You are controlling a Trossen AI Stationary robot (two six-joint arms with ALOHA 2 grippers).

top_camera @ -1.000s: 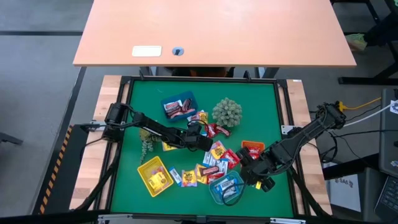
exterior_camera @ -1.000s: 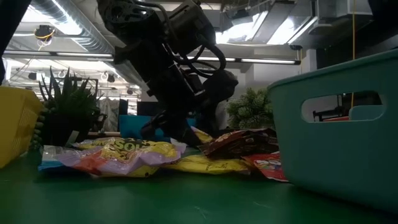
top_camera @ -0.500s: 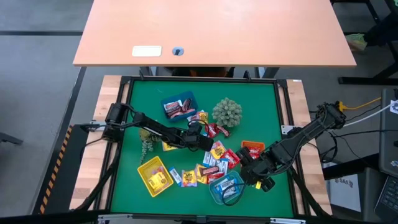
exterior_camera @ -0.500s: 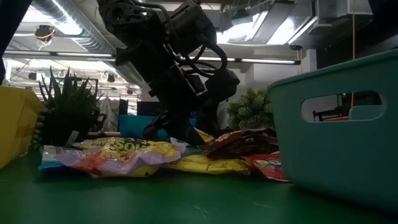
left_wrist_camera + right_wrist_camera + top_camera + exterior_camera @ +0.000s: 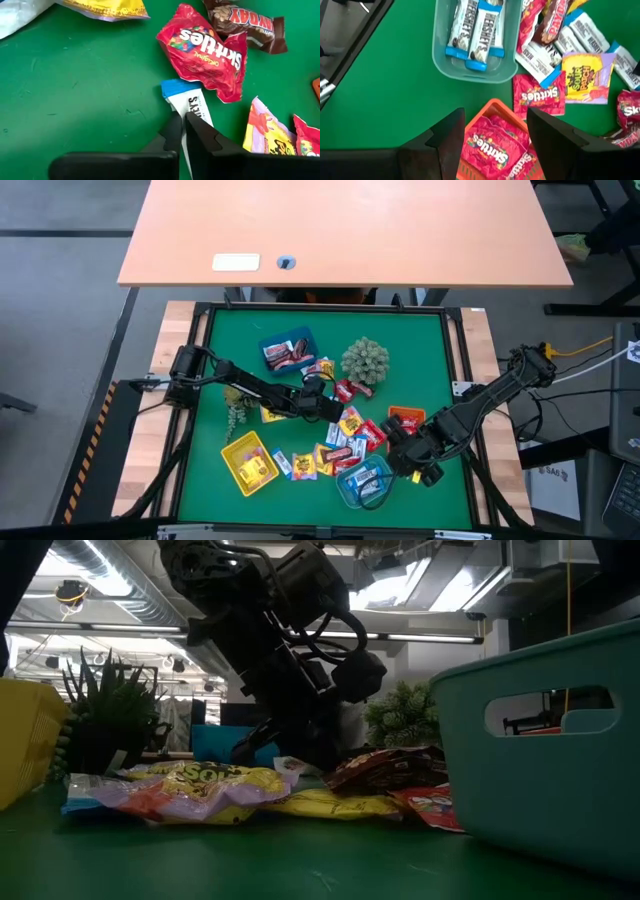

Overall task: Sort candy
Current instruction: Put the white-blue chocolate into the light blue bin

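My left hand (image 5: 183,131) is pinched shut on one edge of the flat blue-and-white wrapped candy bar (image 5: 192,104) lying on the green surface (image 5: 75,90) beside a shiny red sweet packet (image 5: 207,47), and so thin a hold on slick foil could slip when lifted.

The left tool (image 5: 183,131) has apparently closed on a blue-and-white candy (image 5: 192,102).

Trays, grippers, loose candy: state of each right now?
left gripper: shut on blue-and-white bar
right gripper: open, above orange tray
orange tray: holds red packs
teal tray: holds blue-and-white bars
yellow tray: holds yellow packs
blue tray: holds brown bars
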